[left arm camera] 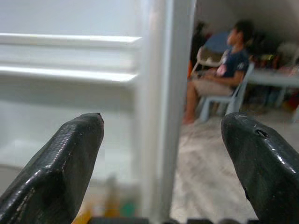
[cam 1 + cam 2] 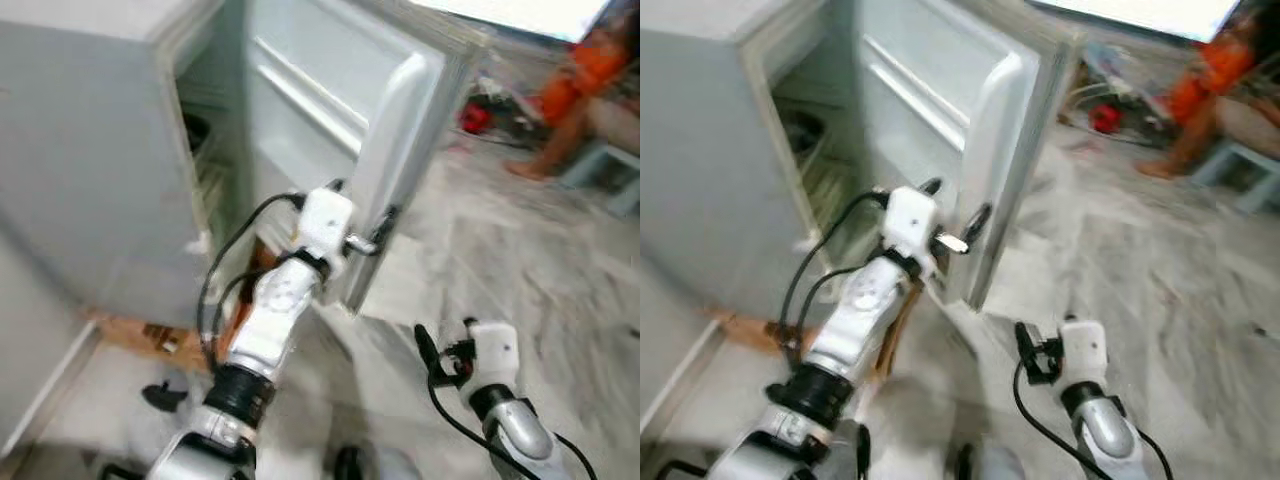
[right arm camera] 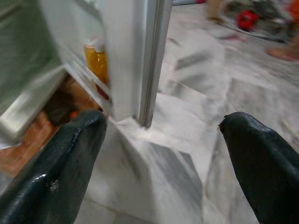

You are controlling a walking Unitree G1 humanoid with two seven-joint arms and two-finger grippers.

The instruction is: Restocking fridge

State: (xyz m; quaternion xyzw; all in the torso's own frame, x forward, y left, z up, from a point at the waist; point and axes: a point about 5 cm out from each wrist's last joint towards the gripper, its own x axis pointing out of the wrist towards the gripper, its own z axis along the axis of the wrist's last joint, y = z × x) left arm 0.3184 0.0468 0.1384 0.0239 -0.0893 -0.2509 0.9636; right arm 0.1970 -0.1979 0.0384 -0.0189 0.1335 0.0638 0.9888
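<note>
Now the upright fridge door [image 2: 400, 150] swung open rightward, left hand [image 1: 163, 154] spread wide astride its edge.

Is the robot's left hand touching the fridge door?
Cannot tell. In the left wrist view the open left end effector straddles the fridge door edge, but no contact or gap shows plainly.

My arms [image 2: 275, 310] are silver and white with black cables, ending in grippers with long, textured black fingers [image 1: 60, 168].
</note>
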